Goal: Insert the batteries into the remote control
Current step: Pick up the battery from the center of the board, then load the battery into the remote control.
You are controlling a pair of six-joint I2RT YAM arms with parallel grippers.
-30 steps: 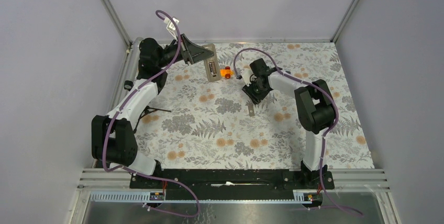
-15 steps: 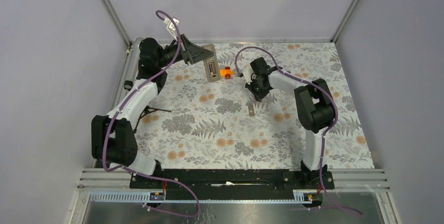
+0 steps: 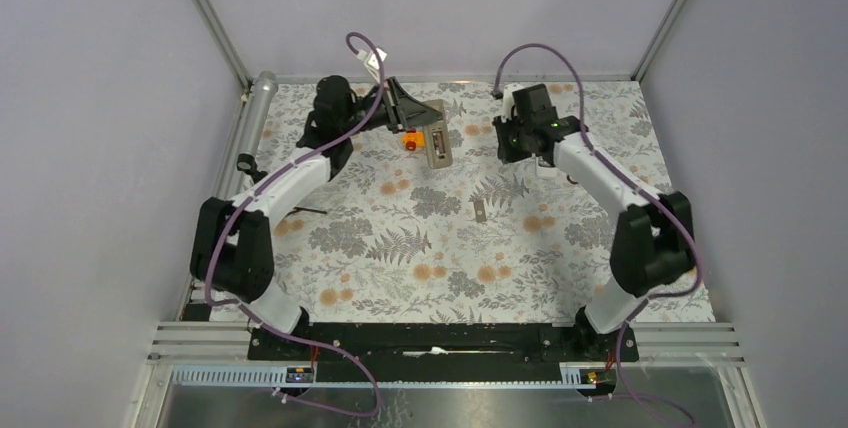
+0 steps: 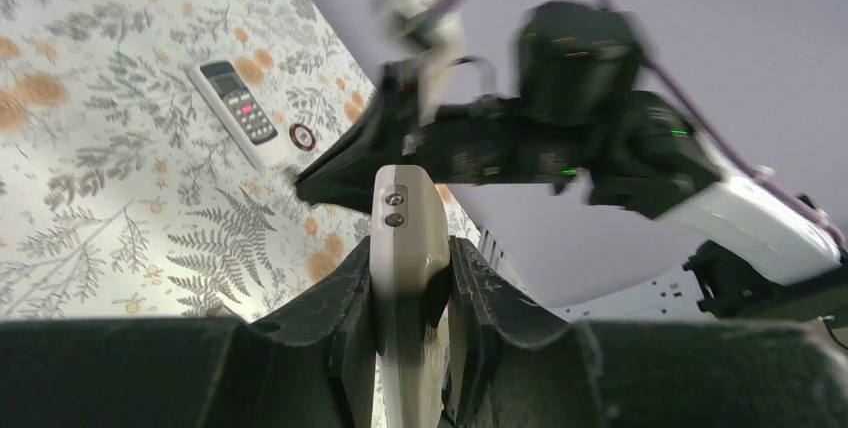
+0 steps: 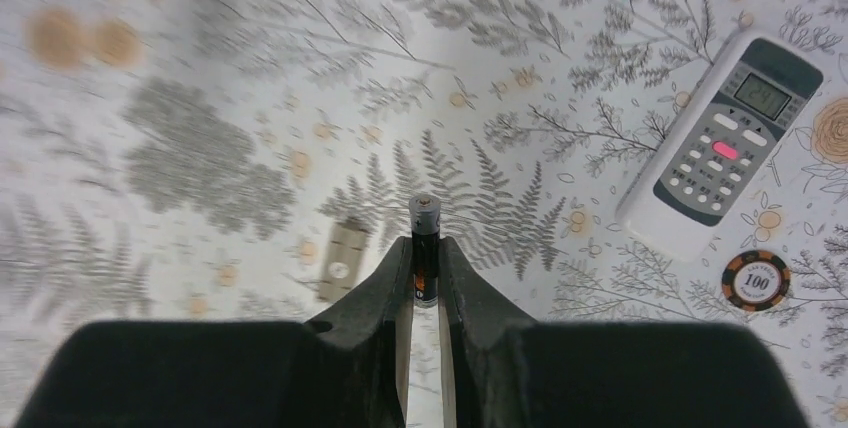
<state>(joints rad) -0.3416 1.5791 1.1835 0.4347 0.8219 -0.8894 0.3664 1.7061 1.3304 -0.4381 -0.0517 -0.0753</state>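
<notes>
Over the far side of the floral mat (image 3: 400,248), left gripper (image 4: 410,273): clenched on the remote control (image 4: 404,228), held up off the mat.
Right gripper (image 5: 424,253): pinching one battery (image 5: 424,216), tip poking out past the fingers, above the mat.

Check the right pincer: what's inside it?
One battery, clamped in the right pincer with its metal tip sticking out in front. Its rear end shows in the gap between the pincer's fingers.
</notes>
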